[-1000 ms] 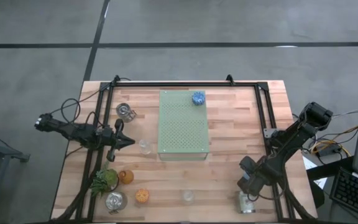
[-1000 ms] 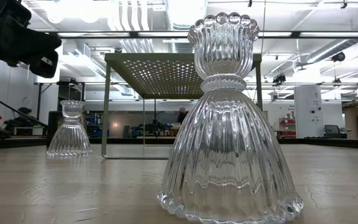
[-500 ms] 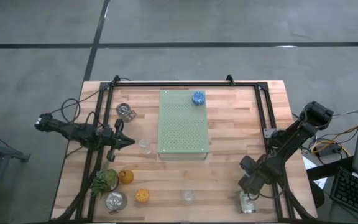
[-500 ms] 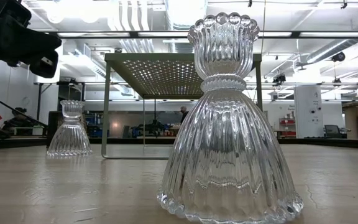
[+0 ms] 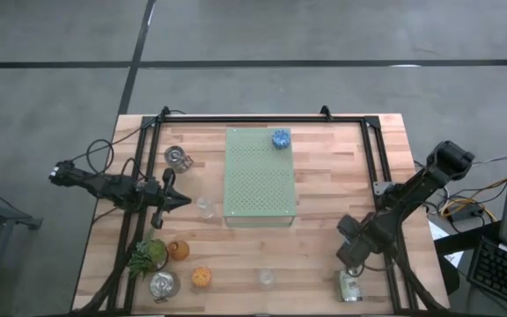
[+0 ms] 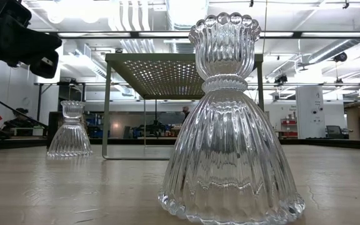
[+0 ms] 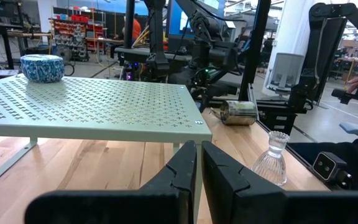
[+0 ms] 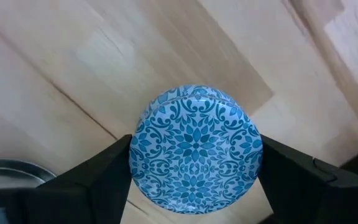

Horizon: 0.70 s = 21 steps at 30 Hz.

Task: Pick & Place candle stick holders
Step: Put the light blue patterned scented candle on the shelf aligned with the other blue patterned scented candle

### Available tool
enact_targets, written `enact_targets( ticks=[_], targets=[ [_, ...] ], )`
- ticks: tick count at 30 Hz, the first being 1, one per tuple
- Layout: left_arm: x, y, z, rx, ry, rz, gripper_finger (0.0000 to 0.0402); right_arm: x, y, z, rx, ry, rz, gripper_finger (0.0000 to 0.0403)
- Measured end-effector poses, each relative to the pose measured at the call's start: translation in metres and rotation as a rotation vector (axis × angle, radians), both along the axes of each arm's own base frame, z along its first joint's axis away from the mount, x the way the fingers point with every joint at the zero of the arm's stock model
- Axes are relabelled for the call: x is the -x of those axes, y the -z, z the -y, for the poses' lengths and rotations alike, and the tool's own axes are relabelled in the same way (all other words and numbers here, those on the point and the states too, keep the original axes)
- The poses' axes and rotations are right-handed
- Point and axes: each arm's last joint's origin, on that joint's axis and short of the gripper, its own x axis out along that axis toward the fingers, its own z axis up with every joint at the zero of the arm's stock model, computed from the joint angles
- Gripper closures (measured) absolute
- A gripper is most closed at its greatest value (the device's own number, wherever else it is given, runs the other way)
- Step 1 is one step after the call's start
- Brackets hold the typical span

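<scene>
My right gripper (image 8: 194, 171) pinching blue patterned holder (image 8: 196, 152), fingers (image 8: 92, 177) pressing opposite sides. Hanging at table (image 5: 324, 255) right front, above toppled silver holder (image 5: 350, 287). Judging: carrying step in hand; next calling for travel to pale green board (image 5: 259, 180) and level set-down beside second blue holder (image 5: 280, 138) at its far edge. Gripped holder showing round patterned face to wrist camera, axis pointing along my reach; no long side. Left gripper (image 7: 198, 168) waiting beside board's left edge, fingers pressed almost together.

In the high view, the blue holder (image 8: 196, 151) is hidden beneath the right tool (image 5: 352, 255); a silver holder (image 8: 8, 169) is in view just below the tool.
</scene>
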Motion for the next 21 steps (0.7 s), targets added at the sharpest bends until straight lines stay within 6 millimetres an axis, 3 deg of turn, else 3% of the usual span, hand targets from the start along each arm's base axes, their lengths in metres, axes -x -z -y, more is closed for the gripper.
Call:
enact_targets(
  ticks=[21],
  targets=[
    [0.0,0.0,0.0,0.0,0.0,0.0,0.0374,-0.032,-0.062,0.076,-0.107,0.021,0.308,0.0112]
  ],
)
